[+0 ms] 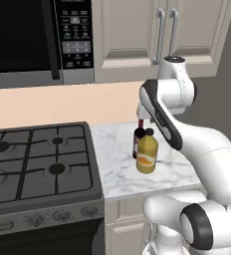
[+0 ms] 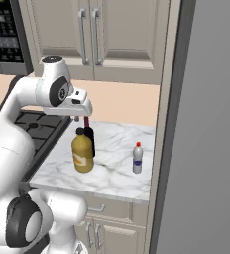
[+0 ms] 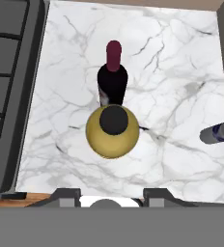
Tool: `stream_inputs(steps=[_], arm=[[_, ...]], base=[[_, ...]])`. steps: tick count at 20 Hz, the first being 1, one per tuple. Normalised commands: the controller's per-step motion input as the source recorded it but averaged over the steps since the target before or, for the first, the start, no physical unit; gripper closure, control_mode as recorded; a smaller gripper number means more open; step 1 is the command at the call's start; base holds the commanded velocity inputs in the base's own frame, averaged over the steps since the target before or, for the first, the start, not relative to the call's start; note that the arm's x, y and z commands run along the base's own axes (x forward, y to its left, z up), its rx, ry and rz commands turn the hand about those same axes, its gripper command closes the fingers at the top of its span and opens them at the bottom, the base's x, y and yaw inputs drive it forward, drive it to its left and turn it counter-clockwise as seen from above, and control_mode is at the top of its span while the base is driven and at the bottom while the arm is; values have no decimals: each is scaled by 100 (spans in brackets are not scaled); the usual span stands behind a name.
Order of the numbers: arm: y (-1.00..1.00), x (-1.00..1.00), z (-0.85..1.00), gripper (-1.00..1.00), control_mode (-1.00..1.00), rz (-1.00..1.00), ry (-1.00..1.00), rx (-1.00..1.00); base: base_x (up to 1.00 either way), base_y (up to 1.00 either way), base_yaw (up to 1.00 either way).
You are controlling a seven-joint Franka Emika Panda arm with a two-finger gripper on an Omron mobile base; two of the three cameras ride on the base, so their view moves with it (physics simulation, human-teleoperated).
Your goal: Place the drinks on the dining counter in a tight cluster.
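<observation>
We see three drinks, one of each kind, all on the short marble worktop beside the gas stove. Each stands upright, long axis vertical, cap pointing up.

The yellow juice bottle stands near the middle of the worktop, its black cap on top and its orange label low on its side. The dark wine bottle stands just behind it, on the wall side, so close that we cannot tell whether the two touch; its dark red neck rises above the juice bottle's cap. The small pale bottle, with its red cap, stands apart from that pair, toward the worktop's far end from the stove, next to the tall grey panel.

Our gripper hangs above the worktop, over the wine and juice bottles, pointing straight down. The hand view looks down on their caps from above, with the two finger tips at the bottom edge. The jaws are wide open and hold nothing; no bottle sits between them.

Above the worktop there are two cabinet doors, and a microwave hangs over the stove.
</observation>
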Motion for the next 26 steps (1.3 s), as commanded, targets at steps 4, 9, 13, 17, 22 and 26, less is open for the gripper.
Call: stream_inputs(steps=[4,9,13,17,22,26], arm=[[-2,-10,-3,-100,-100,0,0,0],[-3,-30,-21,-100,-100,0,-14,0],[2,-22,-27,-100,-100,-3,-6,-2],[4,-4,-28,-100,-100,-11,0,-1],[14,17,-27,-100,-100,-15,2,0],[8,41,-25,-100,-100,-11,12,0]], base=[[0,0,0],[0,0,0],[0,0,0],[0,0,0],[0,0,0],[0,0,0]])
